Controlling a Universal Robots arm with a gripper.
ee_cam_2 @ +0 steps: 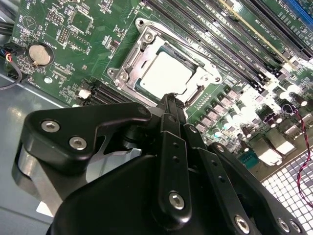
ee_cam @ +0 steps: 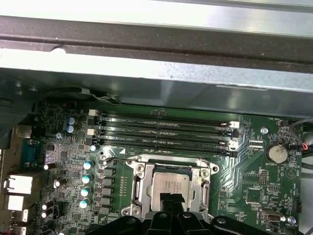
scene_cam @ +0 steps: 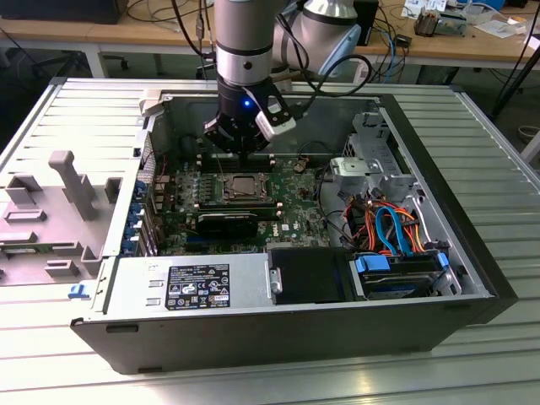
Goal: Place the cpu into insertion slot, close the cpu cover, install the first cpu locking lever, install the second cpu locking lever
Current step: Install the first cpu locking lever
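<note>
The cpu [ee_cam_2: 165,76] is a flat silver square lying in the insertion slot [ee_cam_2: 143,25] on the green board. In the first wrist view the cpu [ee_cam: 171,182] sits just beyond my fingertips. The cpu cover [ee_cam_2: 131,62], a silver frame, lies flat around the chip, as the cpu cover [ee_cam: 140,188] also does in the first wrist view. My gripper [ee_cam_2: 170,100] hangs just above the socket's near edge, its black fingers pressed together and holding nothing. In the exterior view the gripper [scene_cam: 245,154] stands over the cpu [scene_cam: 245,185] inside the open computer case. I cannot make out how the locking levers stand.
Long black memory slots [ee_cam: 164,132] run beside the socket. A black graphics card [scene_cam: 229,221] lies in front of it. Coloured cables [scene_cam: 390,226] and a drive cage [scene_cam: 371,164] fill the exterior view's right. The case wall [ee_cam: 156,73] rises close behind the board.
</note>
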